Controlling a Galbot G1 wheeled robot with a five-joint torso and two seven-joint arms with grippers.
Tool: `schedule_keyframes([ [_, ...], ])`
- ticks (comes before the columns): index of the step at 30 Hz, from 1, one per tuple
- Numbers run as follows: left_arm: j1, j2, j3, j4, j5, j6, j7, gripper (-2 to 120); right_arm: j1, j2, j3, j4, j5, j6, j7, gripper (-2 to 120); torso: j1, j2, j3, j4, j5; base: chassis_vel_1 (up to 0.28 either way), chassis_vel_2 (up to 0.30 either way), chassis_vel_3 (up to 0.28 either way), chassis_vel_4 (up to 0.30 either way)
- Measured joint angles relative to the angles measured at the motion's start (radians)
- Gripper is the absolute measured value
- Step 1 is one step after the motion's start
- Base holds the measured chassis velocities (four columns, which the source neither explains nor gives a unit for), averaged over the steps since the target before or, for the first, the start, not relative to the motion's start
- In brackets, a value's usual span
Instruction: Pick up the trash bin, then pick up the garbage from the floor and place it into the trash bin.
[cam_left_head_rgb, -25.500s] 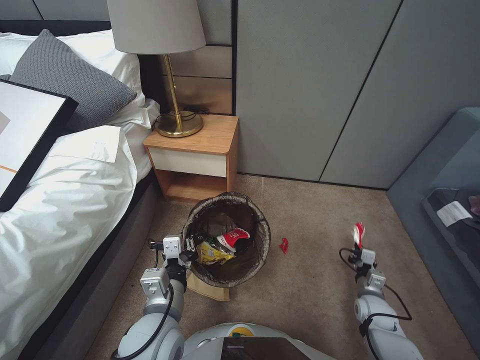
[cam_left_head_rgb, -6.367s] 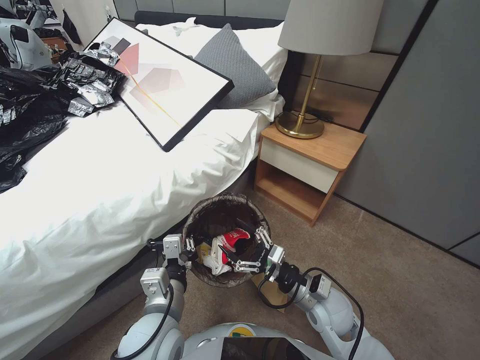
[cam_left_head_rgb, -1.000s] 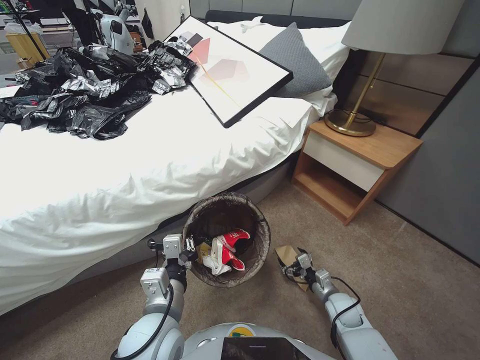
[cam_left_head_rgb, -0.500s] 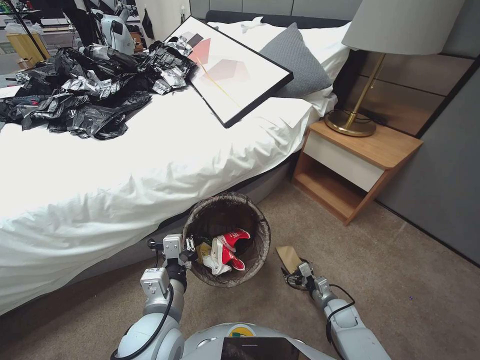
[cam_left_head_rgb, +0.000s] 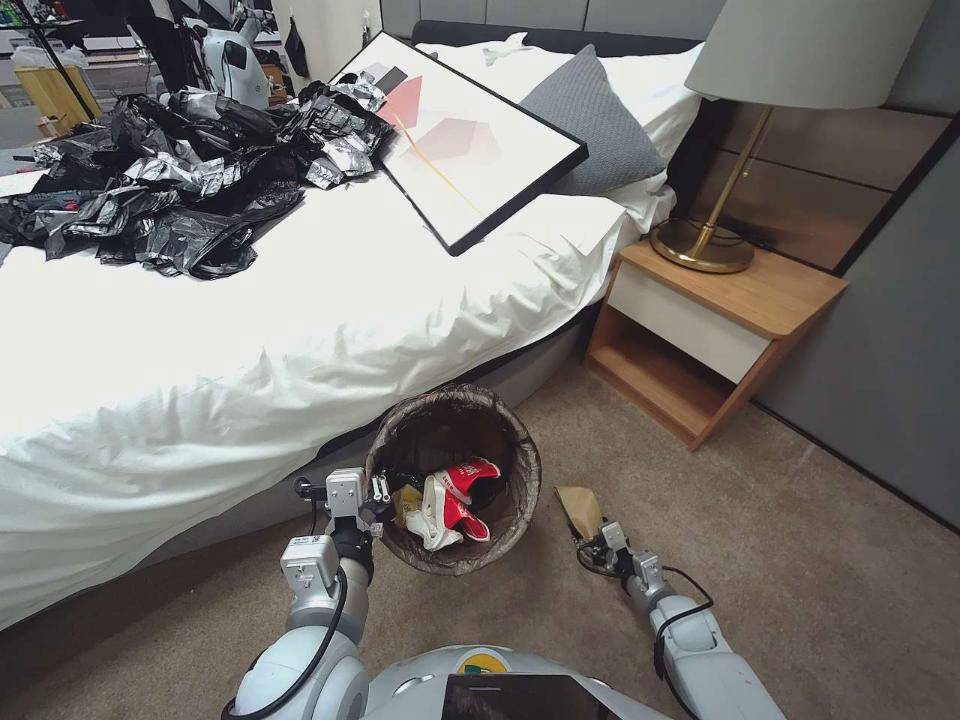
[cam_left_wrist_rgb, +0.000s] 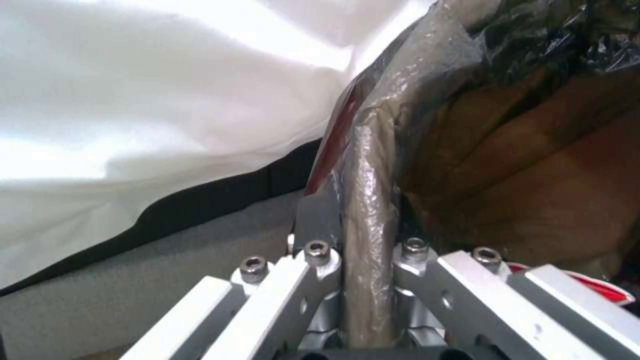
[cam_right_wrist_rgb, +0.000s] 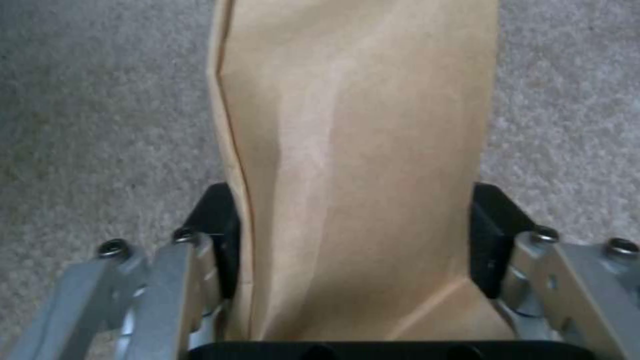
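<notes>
Head view | trash bin (cam_left_head_rgb: 452, 480) holds cups (cam_left_head_rgb: 455, 497) | left gripper (cam_left_head_rgb: 374, 497) pinches rim | right gripper (cam_left_head_rgb: 597, 545) straddles paper bag (cam_left_head_rgb: 581, 511)

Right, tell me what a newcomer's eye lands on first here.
Probably the trash bin held above the carpet beside the bed, red-and-white cups inside, its rim pinched by the left end effector. Next, the right end effector low at the flat brown paper bag beside it, fingers straddling the bag. Crumpled black bags litter the white bed.

No legible text or labels.
</notes>
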Motion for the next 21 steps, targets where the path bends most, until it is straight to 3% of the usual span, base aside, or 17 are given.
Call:
schedule_keyframes([
  [15,0.000,0.000,0.000,0.000,0.000,0.000,0.000,2,-0.005,-0.004,-0.003,0.031,0.014,0.006,0.033,23,0.000,0.000,0.000,0.0000,0.0004,0.000,0.000,0.000,0.000],
  [21,0.000,0.000,0.000,0.000,0.000,0.000,0.000,2,-0.008,-0.003,-0.007,0.063,0.029,0.012,0.053,18,0.000,0.000,0.000,0.0003,0.0005,0.000,0.000,0.000,0.000],
])
